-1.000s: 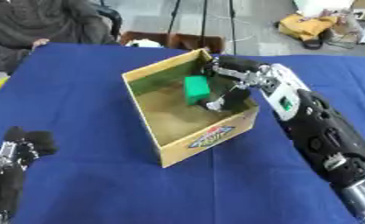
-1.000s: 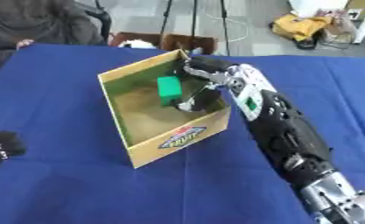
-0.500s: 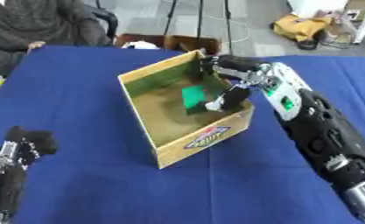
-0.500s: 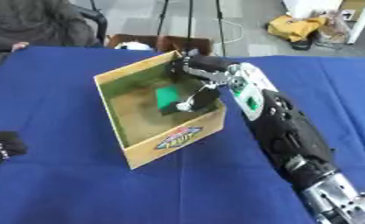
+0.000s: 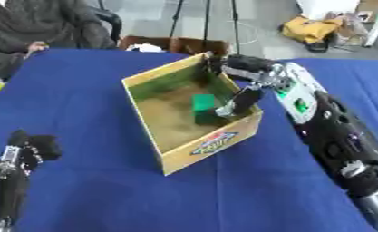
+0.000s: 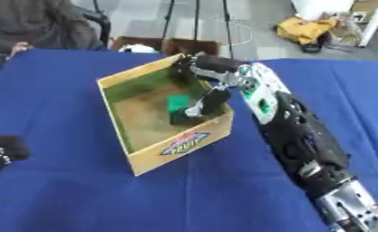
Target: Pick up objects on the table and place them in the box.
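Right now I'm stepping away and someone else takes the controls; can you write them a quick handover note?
Right robot hand: reaching down inside the wooden box, fingers beside the green block; whether it grips the block cannot be told.
Left robot hand: idle at the lower left of the blue table, fingers curled, holding nothing.
Done: green block is inside the box.
Left: draw the right robot hand out. No other objects show on the table.
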